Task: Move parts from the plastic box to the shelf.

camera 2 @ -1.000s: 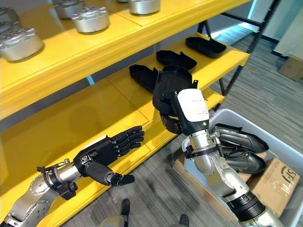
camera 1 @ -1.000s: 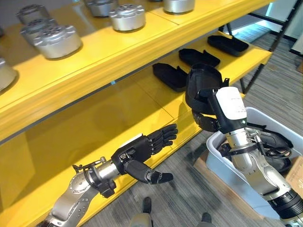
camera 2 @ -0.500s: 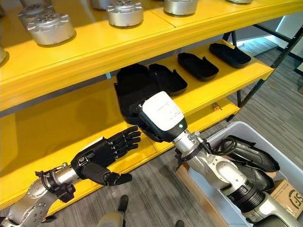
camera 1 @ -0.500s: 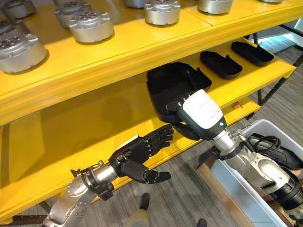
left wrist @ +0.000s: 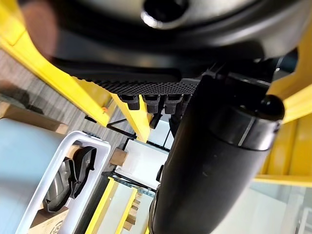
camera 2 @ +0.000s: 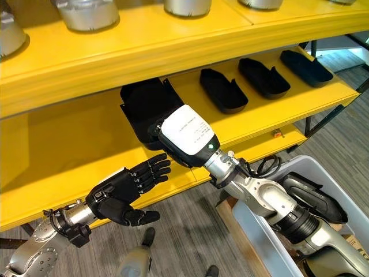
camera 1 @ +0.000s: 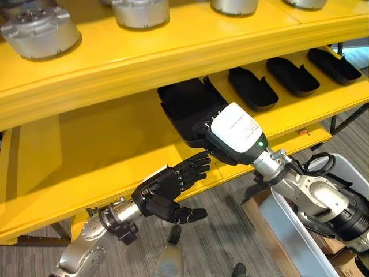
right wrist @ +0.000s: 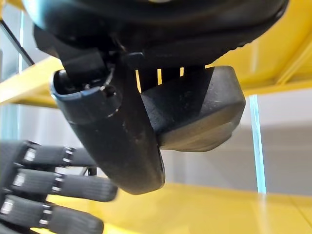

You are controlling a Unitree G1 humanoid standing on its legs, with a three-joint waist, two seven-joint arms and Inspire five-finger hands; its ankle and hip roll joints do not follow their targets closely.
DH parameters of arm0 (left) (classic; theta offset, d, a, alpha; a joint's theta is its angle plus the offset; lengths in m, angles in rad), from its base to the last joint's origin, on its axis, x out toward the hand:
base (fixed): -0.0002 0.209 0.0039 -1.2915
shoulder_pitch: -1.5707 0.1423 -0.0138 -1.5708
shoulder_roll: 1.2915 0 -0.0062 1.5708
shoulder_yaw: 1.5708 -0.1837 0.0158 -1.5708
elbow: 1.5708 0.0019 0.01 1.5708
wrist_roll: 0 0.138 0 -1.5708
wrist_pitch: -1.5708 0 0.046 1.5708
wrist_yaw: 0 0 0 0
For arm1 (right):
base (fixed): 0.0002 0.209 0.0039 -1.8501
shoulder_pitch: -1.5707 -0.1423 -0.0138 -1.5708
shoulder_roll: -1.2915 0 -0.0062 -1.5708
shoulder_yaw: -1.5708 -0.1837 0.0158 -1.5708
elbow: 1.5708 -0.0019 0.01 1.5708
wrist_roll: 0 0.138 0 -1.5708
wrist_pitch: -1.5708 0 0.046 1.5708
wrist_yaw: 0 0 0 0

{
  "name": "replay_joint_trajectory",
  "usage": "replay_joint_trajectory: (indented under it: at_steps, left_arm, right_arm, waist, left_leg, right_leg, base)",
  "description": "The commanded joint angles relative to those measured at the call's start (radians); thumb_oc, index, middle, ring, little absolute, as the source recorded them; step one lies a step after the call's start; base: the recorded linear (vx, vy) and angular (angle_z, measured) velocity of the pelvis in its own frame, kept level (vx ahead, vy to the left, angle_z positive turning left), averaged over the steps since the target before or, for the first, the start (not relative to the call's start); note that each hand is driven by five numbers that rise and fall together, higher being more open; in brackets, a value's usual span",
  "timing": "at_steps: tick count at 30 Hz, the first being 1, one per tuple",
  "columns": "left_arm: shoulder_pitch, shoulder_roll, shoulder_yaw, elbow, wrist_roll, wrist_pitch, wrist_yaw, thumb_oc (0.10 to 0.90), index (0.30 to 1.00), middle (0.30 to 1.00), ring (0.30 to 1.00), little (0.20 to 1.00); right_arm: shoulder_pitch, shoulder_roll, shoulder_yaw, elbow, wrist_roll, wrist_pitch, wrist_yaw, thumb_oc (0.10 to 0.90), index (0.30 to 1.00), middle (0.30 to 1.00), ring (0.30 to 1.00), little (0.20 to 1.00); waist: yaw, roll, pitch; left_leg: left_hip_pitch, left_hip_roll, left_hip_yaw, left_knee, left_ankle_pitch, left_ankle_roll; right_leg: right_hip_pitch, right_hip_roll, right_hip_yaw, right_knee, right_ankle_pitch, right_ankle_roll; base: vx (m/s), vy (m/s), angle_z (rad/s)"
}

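The right hand [camera 1: 214, 144] is clasped on a black shell-shaped part [camera 1: 190, 107]: in the right wrist view its thumb [right wrist: 122, 131] presses one face of the part [right wrist: 195, 114] while the fingers curl over the other side. The part is held over the lower yellow shelf [camera 1: 104, 144], tilted, with its hollow side facing up and toward the robot; whether its underside touches the shelf board cannot be told. The white-covered back of the hand [camera 2: 185, 135] sits at the near edge of that shelf.

The left hand [camera 1: 167, 187] hangs to the left of the right hand and nearer the robot, just in front of the shelf's near edge. It is empty, its fingers [camera 1: 193, 170] straight and spread toward the held part, thumb [camera 1: 187, 214] stretched out below them. The same fingers show at the edge of the right wrist view [right wrist: 44, 183].

To the right of the held part, three more black parts lie in a row on the same shelf: one [camera 1: 252, 88] just beside it, a second [camera 1: 295, 75] further right, a third [camera 1: 336, 64] at the far right end. Above, the upper yellow shelf [camera 1: 173, 40] carries round silver metal parts [camera 1: 40, 32] along its length.

At the lower right, on the floor near the robot, stands the grey plastic box [camera 2: 259, 231], with dark parts [camera 2: 314, 196] lying inside it.
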Motion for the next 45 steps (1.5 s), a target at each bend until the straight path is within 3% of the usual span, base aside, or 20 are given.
replay_joint_trajectory:
  at_steps: [1,12,21,35,41,45]
  left_arm:
    - [-0.090,0.048,-0.011,-0.052,-0.028,-0.108,-0.047,0.900,1.000,1.000,1.000,1.000]
    - [-0.144,0.064,-0.001,-0.045,-0.012,-0.120,-0.033,0.900,1.000,1.000,1.000,1.000]
    - [-0.172,0.060,0.010,-0.078,0.011,-0.112,-0.032,0.900,1.000,1.000,1.000,1.000]
    - [-0.185,0.062,0.026,-0.093,0.025,-0.087,-0.041,0.900,1.000,1.000,1.000,1.000]
    - [-0.203,0.067,0.028,-0.086,0.033,-0.063,-0.061,0.900,1.000,1.000,1.000,1.000]
    - [-0.224,0.071,0.022,-0.074,0.039,-0.034,-0.086,0.900,1.000,1.000,1.000,1.000]
  right_arm:
    - [-0.256,0.026,0.002,0.031,-0.011,0.046,-0.119,0.400,0.300,0.300,0.300,0.300]
    - [-0.387,0.049,0.007,0.236,-0.023,0.091,-0.191,0.400,0.300,0.300,0.300,0.300]
    - [-0.494,0.048,-0.006,0.256,-0.058,0.135,-0.168,0.400,0.300,0.300,0.300,0.300]
    - [-0.574,0.037,0.024,0.291,-0.045,0.211,-0.152,0.400,0.300,0.300,0.300,0.300]
    - [-0.629,0.043,0.050,0.382,-0.073,0.182,-0.154,0.400,0.300,0.300,0.300,0.300]
    - [-0.714,0.053,0.130,0.483,-0.064,0.182,-0.159,0.400,0.300,0.300,0.300,0.300]
  waist:
    - [0.021,0.005,-0.003]
    - [0.064,0.005,0.120]
    - [0.071,0.016,0.185]
    - [0.087,-0.003,0.193]
    - [0.106,-0.014,0.193]
    - [0.130,-0.018,0.188]
  left_leg:
    - [0.018,0.047,0.091,0.092,-0.155,0.009]
    - [-0.161,0.038,0.028,0.173,-0.135,0.011]
    - [-0.266,0.027,0.028,0.238,-0.142,0.015]
    - [-0.322,0.033,0.028,0.255,-0.137,0.015]
    - [-0.325,0.032,0.023,0.260,-0.139,0.013]
    - [-0.320,0.035,0.013,0.246,-0.131,0.010]
  right_leg:
    - [-0.169,0.043,0.028,0.226,-0.131,-0.116]
    - [-0.321,0.068,0.023,0.356,-0.166,-0.150]
    - [-0.430,0.070,0.042,0.462,-0.202,-0.162]
    - [-0.468,0.072,0.036,0.475,-0.208,-0.167]
    - [-0.458,0.074,0.022,0.468,-0.208,-0.167]
    - [-0.440,0.076,0.003,0.456,-0.208,-0.166]
  base:
    - [-0.10,-0.110,0.20]
    - [-0.08,-0.112,0.14]
    - [-0.08,-0.048,0.09]
    - [-0.04,-0.028,0.01]
    - [0.01,-0.064,0.01]
    - [0.05,-0.075,0.04]
